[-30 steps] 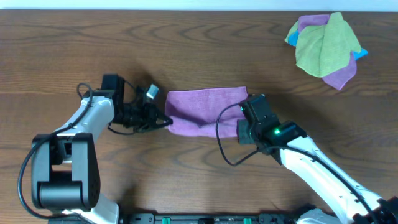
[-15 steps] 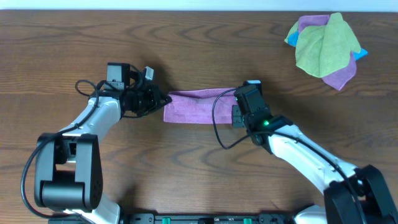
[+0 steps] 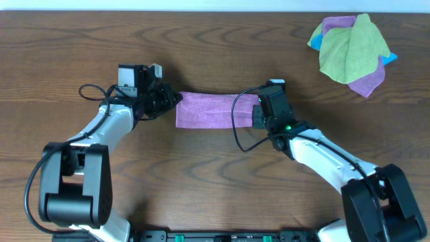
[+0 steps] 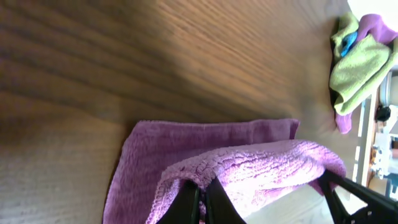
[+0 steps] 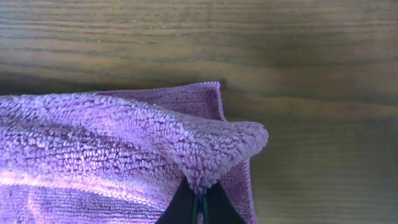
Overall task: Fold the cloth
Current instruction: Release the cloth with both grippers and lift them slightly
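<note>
The lilac cloth [image 3: 211,110] lies on the table between my two grippers, doubled over into a narrow strip. My left gripper [image 3: 173,99] is shut on its left near corner, held over the layer below; in the left wrist view the cloth [image 4: 249,162] drapes from the shut fingers [image 4: 201,198]. My right gripper [image 3: 258,102] is shut on the right near corner. In the right wrist view the cloth [image 5: 118,149] peaks over the shut fingertips [image 5: 199,202], with the lower layer's far edge showing just beyond. No tag is visible.
A pile of cloths [image 3: 353,47], yellow-green on top of blue and purple ones, sits at the table's far right corner; it also shows in the left wrist view [image 4: 360,59]. The wooden table [image 3: 215,181] extends around the cloth.
Both grippers have carried the near edge of the cloth away from me over the far half. The cloth has gone from a wide rectangle to a narrow doubled strip.
</note>
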Controlling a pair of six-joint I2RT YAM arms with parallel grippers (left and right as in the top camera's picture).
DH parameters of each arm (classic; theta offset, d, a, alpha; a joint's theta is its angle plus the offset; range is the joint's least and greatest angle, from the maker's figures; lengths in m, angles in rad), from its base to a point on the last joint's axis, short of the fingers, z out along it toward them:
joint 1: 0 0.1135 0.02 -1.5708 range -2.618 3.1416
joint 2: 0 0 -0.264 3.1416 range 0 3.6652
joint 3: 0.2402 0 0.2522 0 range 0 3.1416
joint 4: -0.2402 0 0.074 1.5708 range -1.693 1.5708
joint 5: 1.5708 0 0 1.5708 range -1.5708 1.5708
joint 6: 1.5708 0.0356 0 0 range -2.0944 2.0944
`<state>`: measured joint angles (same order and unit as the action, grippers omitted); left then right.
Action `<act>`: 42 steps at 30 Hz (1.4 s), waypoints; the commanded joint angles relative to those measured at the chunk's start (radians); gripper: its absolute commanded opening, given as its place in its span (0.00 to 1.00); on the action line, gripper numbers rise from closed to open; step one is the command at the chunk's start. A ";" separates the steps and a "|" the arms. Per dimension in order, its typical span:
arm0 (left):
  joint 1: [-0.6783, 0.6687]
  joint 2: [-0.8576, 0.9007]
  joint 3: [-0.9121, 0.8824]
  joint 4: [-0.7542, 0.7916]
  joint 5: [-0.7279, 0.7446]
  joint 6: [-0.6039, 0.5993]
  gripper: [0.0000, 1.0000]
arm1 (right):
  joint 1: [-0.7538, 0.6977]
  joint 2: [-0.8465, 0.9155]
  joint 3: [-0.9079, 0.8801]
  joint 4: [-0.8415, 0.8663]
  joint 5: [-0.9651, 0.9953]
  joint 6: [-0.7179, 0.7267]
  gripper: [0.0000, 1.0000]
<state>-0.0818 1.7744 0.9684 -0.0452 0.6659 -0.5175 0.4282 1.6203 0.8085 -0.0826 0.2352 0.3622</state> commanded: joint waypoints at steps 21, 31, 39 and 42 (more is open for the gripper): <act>-0.002 0.090 0.003 0.047 -0.074 -0.036 0.64 | -0.017 0.085 0.003 0.012 0.072 -0.032 0.40; 0.025 0.034 0.011 0.031 -0.040 -0.036 0.62 | -0.016 -0.054 0.029 -0.158 0.071 0.013 0.67; 0.031 -0.104 0.011 -0.007 -0.018 -0.025 0.58 | -0.016 -0.237 0.029 -0.216 0.045 0.045 0.79; 0.021 -0.144 0.011 -0.008 0.019 -0.026 0.47 | -0.016 -0.290 0.029 -0.285 0.040 0.141 0.79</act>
<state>-0.0547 1.6688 0.9684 -0.0490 0.6415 -0.5549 0.4274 1.3708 0.8227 -0.3370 0.2794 0.4103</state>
